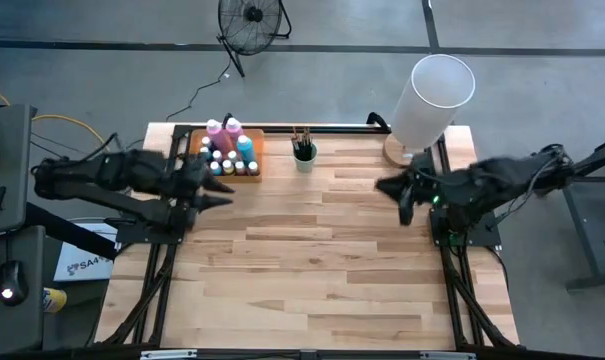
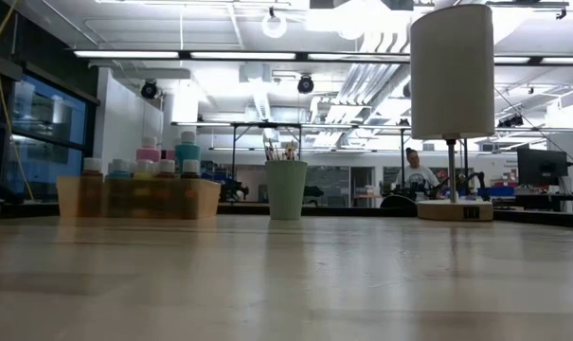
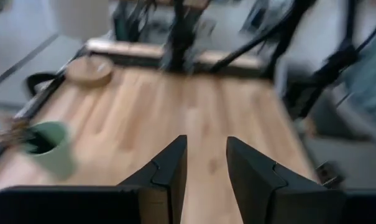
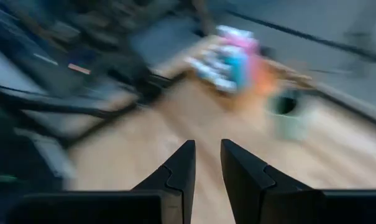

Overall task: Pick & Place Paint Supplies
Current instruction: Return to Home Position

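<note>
paint bottles (image 1: 227,152) in orange tray (image 1: 258,163), brushes (image 1: 301,139) in round green cup (image 1: 304,161)

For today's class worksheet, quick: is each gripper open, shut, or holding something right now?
Left gripper: open, holding nothing, over the table, left side.
Right gripper: open, holding nothing, over the table, right side.

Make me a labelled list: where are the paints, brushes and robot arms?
Paints: small pale-capped paint bottles and taller pink and blue bottles, standing in the orange tray
Brushes: thin dark-handled brushes upright in the green cup, beside the tray
Left gripper: empty, fingers apart, over table's left side
Right gripper: empty, fingers apart, over table's right side
</note>
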Controlling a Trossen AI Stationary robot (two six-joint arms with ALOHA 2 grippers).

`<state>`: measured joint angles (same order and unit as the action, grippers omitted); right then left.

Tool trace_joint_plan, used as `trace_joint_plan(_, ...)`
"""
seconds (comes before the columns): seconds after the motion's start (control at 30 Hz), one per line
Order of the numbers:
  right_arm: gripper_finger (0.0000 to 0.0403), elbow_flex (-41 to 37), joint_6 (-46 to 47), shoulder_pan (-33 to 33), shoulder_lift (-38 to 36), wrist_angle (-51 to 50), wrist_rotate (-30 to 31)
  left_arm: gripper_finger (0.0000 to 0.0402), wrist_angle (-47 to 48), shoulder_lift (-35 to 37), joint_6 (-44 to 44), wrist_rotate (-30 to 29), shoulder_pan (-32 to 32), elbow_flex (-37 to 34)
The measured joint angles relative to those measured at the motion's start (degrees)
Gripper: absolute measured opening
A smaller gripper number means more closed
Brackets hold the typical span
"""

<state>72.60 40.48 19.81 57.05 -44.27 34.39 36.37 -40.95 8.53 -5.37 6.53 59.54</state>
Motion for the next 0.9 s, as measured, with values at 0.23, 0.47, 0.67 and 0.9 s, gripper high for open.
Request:
trace_joint_plan(0.23, 0.007, -33.7, -8.8, 0.7, -9.2, 58.8, -12.4, 0.0108, -18.7, 19.1, 4.0, -2.4, 7.1, -20.9)
trace_joint_plan(0.47, 0.007, -59.9, -8.8, -6.9, -14.3, 97.8, -23.1, 0.0108, -21.0, 31.7, 3.7, -7.7, 8.1, -31.2)
trace_joint_plan(0.67, 0.007, -70.4, -7.1, -13.9, -20.0, 105.3, -26.1, 0.0108, -23.4, 41.1, 5.0, -10.4, 8.1, -40.2)
trace_joint_plan(0.9, 0.007, -72.1, -5.6, -21.5, -29.9, 95.1, -33.5, 0.0108, -27.6, 40.2, 6.2, -14.5, 8.1, -43.1)
